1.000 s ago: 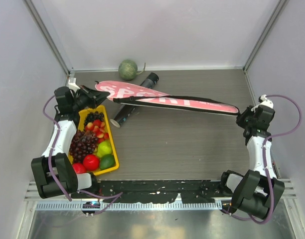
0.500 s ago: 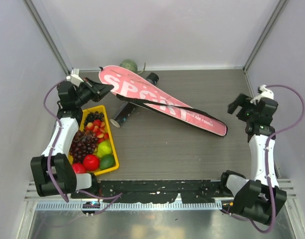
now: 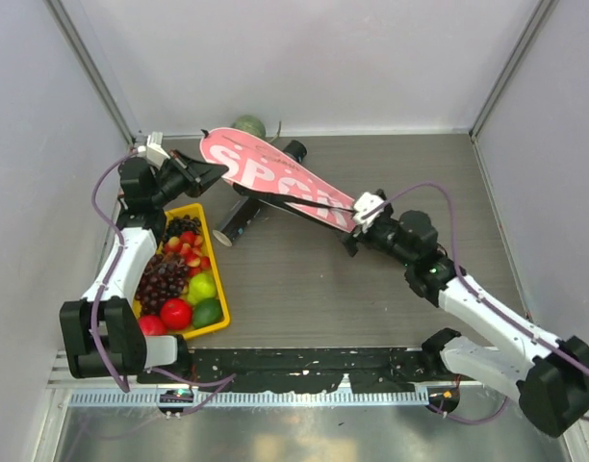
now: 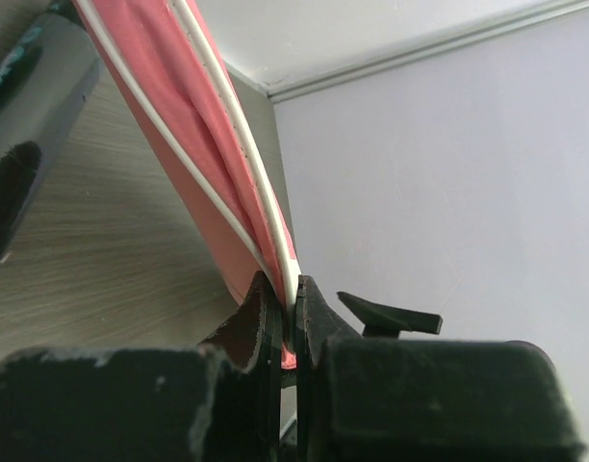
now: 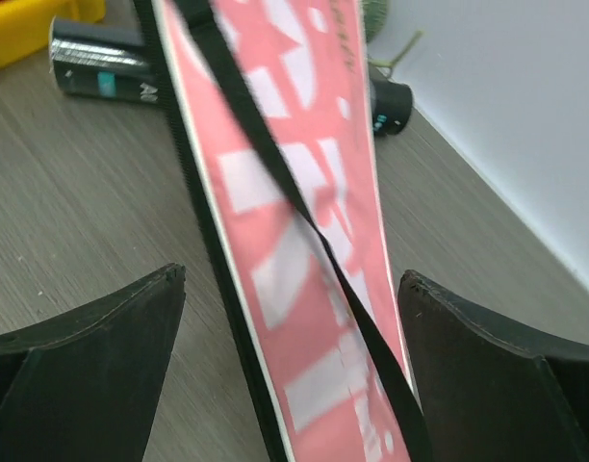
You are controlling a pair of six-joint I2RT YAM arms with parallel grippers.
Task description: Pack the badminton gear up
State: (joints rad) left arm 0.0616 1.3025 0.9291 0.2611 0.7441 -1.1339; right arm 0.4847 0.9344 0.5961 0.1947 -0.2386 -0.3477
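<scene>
Top external view: pink racket bag (image 3: 275,178) pinched at one end, loose at the other

Left pincer (image 3: 210,172) clamped shut on the white-piped rim at the bag's wide end, holding that end raised, probably to keep the bag steady for handling. Narrow end low over the grey wood-grain bench (image 3: 371,308), running between the fingers of the right pincer (image 3: 357,223), spread wide and gripping nothing, apparently placed to straddle that end. Soft, flat fabric with white "SPORT" lettering and a thin black strap trailing along its length. Held above a glossy black tube (image 3: 239,223) lying beneath. Rackets and shuttlecocks nowhere visible; possibly inside, impossible to tell.
</scene>
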